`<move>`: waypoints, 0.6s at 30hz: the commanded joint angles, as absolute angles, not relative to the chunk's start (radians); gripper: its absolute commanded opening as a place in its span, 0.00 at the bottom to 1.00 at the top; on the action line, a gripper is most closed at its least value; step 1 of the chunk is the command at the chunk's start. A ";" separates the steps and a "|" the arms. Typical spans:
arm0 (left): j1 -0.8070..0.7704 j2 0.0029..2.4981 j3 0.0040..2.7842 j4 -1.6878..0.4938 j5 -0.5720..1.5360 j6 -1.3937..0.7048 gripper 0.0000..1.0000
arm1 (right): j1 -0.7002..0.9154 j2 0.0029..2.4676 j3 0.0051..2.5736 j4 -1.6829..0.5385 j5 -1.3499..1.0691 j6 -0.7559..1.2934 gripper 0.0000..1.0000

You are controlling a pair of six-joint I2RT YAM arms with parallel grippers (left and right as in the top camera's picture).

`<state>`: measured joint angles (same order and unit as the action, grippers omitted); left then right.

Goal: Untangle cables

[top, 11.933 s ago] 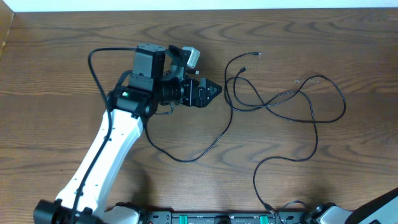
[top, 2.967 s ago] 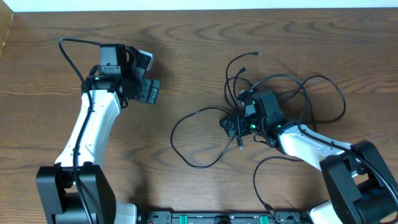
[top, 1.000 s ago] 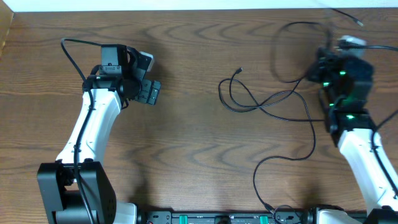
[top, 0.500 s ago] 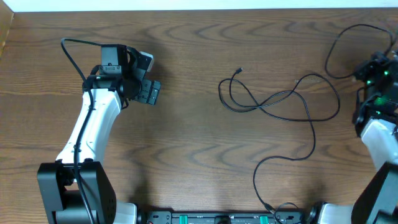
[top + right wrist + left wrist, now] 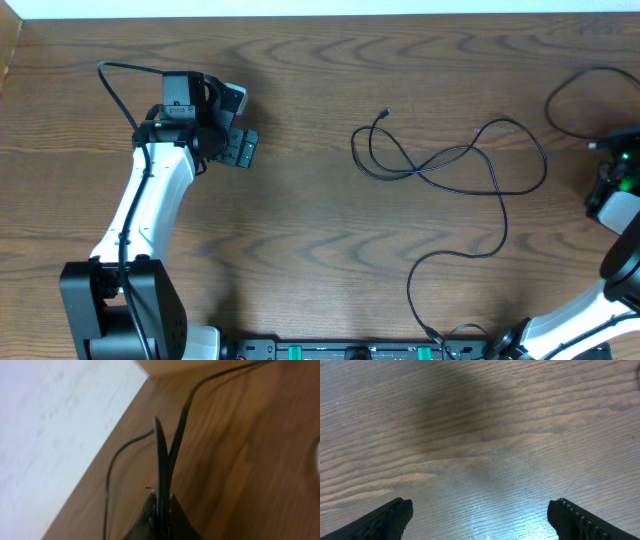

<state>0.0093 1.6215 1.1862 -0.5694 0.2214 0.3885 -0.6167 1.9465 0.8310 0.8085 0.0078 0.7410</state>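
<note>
**Right pincer (image 5: 161,497) has dragged one black cable (image 5: 159,455) farther right**

Since the frame half a second back, the arm has swung out to the bench (image 5: 320,250) edge. The pincer is clenched on that cable, with two strands rising ahead of its fingertips. The second black cable (image 5: 430,172) lies looped well to its left. Farther left, the left pincer (image 5: 480,510) hangs released and empty over bare wood.

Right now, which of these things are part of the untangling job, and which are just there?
Part of the job:
the loose black cable lying in loops; the second black cable, pinched in the right gripper; the left gripper, open.

Just there:
the wooden table; the thick wire fixed to the left arm.
</note>
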 commanded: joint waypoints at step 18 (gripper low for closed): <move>0.011 1.629 1.195 -0.571 0.216 0.379 0.91 | -0.817 1.970 0.856 0.813 -0.229 0.788 0.99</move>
<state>0.0093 1.6215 1.1862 -0.5694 0.2218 0.3885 -0.8143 1.9610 0.8391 0.8406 -0.1699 0.7845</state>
